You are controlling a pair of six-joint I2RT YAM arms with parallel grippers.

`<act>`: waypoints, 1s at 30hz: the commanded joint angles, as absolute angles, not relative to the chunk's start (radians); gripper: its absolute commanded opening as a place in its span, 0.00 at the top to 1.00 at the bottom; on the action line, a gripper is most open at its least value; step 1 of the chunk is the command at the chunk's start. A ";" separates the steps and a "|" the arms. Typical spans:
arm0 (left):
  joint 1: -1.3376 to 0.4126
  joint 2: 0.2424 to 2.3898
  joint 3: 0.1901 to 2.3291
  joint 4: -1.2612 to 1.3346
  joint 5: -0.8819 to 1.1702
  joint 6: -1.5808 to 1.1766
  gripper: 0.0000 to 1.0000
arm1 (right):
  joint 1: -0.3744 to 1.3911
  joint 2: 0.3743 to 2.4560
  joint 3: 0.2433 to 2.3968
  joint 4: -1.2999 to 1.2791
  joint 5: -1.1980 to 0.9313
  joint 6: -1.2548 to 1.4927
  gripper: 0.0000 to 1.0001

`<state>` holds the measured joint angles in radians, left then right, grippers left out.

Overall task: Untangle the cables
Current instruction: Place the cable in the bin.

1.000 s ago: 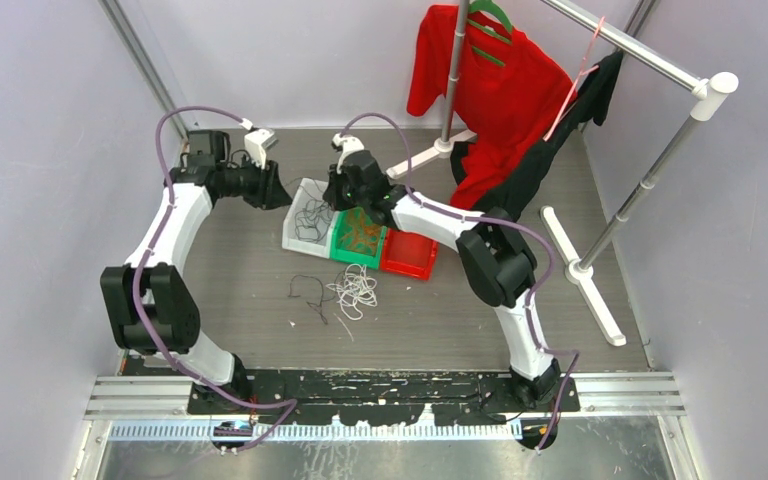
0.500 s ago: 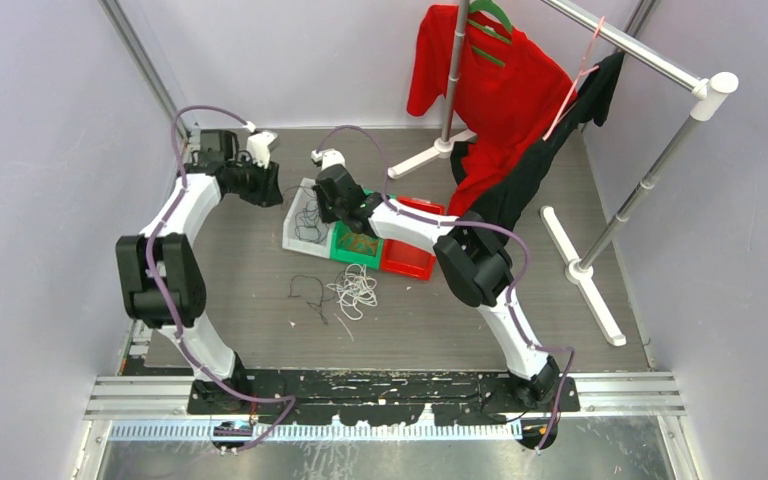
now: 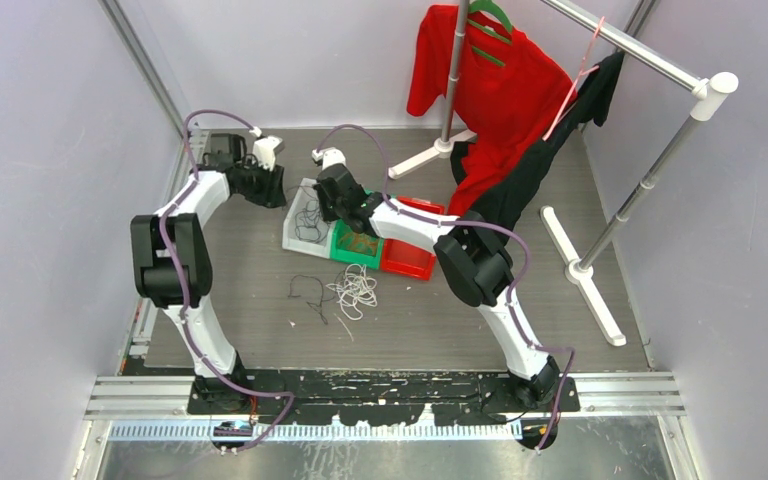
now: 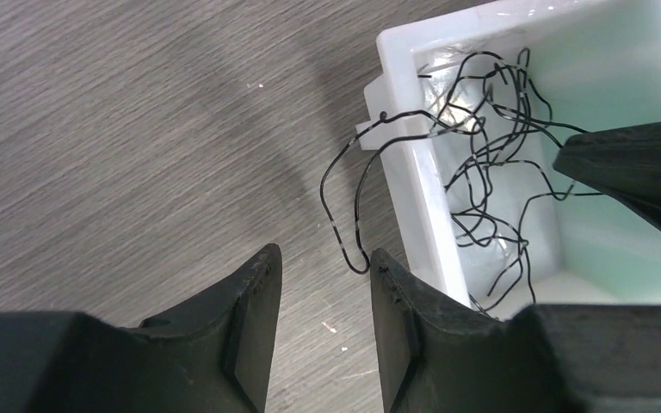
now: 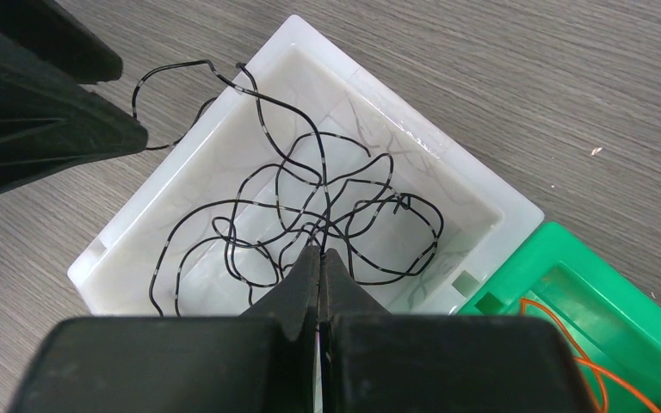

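Note:
Black cables [image 5: 344,225] lie tangled in a white bin [image 5: 482,185]. My right gripper [image 5: 320,251] is over this bin, shut on one black strand. My left gripper [image 4: 323,258] is open and empty over the floor just left of the bin [image 4: 413,198]. A loop of black cable [image 4: 337,232] hangs over the bin wall, right in front of its fingertips. Orange cables [image 3: 360,238] lie in the green bin [image 3: 345,252]. A loose black cable [image 3: 310,293] and a bunch of white cables [image 3: 357,288] lie on the floor nearer the arm bases.
A red bin [image 3: 408,256] stands right of the green one. A clothes rack [image 3: 650,60] with red and black garments stands at the back right, its feet [image 3: 582,272] on the floor. Walls close in on the left and at the back.
My right gripper has stayed over the white bin. My left arm has swung in towards the bin's left side.

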<state>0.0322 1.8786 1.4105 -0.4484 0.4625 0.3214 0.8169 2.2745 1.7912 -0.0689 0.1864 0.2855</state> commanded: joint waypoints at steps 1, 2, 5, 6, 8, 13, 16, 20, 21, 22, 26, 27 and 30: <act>0.031 1.921 1.469 -0.387 0.513 0.317 0.58 | 0.813 2.227 1.785 -0.054 0.201 0.264 0.99; 0.031 1.929 1.471 -0.378 0.530 0.311 0.59 | 0.813 2.227 1.784 -0.055 0.201 0.265 0.99; 0.031 1.947 1.467 -0.349 0.583 0.298 0.63 | 0.813 2.227 1.780 -0.054 0.199 0.265 0.99; 0.031 1.954 1.469 -0.348 0.602 0.296 0.64 | 0.813 2.226 1.776 -0.053 0.198 0.265 0.99; 0.031 1.959 1.475 -0.338 0.616 0.286 0.73 | 0.814 2.222 1.768 -0.047 0.196 0.261 0.99; 0.032 1.899 1.453 -0.232 0.514 0.280 1.00 | 0.813 2.228 1.771 -0.046 0.185 0.258 0.99; 0.031 1.826 1.421 -0.165 0.488 0.290 1.00 | 0.812 2.232 1.773 -0.045 0.181 0.266 0.99; 0.030 1.754 1.459 -0.238 0.522 0.245 1.00 | 0.813 2.235 1.768 -0.038 0.181 0.277 0.99; 0.027 1.742 1.475 -0.276 0.540 0.220 1.00 | 0.812 2.236 1.766 -0.035 0.181 0.280 0.99; 0.022 1.729 1.485 -0.314 0.559 0.198 1.00 | 0.813 2.236 1.764 -0.032 0.182 0.284 0.99; -0.037 1.670 1.455 -0.422 0.606 0.159 1.00 | 0.811 2.240 1.757 -0.013 0.185 0.304 0.99; -0.056 1.659 1.432 -0.425 0.601 0.149 1.00 | 0.812 2.240 1.757 -0.008 0.187 0.310 0.99; -0.103 1.649 1.382 -0.431 0.589 0.101 1.00 | 0.810 2.235 1.745 0.008 0.190 0.329 0.99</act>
<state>-0.0494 1.6939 1.4242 -0.3931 0.5625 0.1753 0.8162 2.2730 1.7641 -0.0132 0.1745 0.2985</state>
